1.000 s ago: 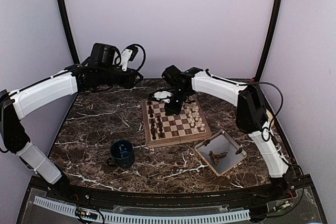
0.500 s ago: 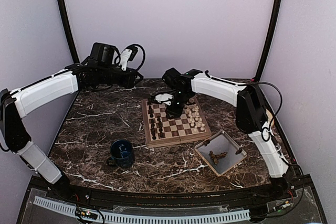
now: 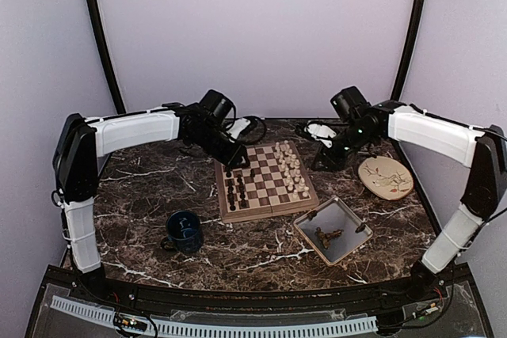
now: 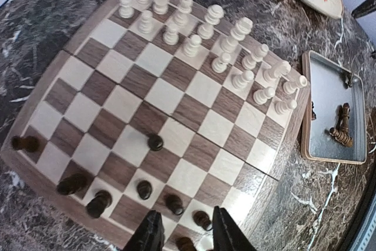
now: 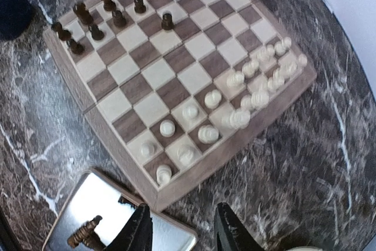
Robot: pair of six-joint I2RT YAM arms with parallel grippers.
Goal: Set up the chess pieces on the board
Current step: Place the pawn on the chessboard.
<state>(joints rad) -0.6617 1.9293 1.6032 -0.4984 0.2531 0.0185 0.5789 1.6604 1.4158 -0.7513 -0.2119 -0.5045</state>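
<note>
At table centre, the board carries cream pieces right, dark pieces left. Beside it the grey tray, holding toppled dark pieces, lies nearest the right gripper, jaws apart, empty; left gripper likewise.

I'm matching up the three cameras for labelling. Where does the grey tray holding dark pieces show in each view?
Top external: the tray lies right of centre, by the board's near right corner.
Left wrist: the tray sits at the right edge, past the white pieces.
Right wrist: the tray is bottom left, below the board's corner.
Shared landmark: the board, beside the tray in every view.
</note>
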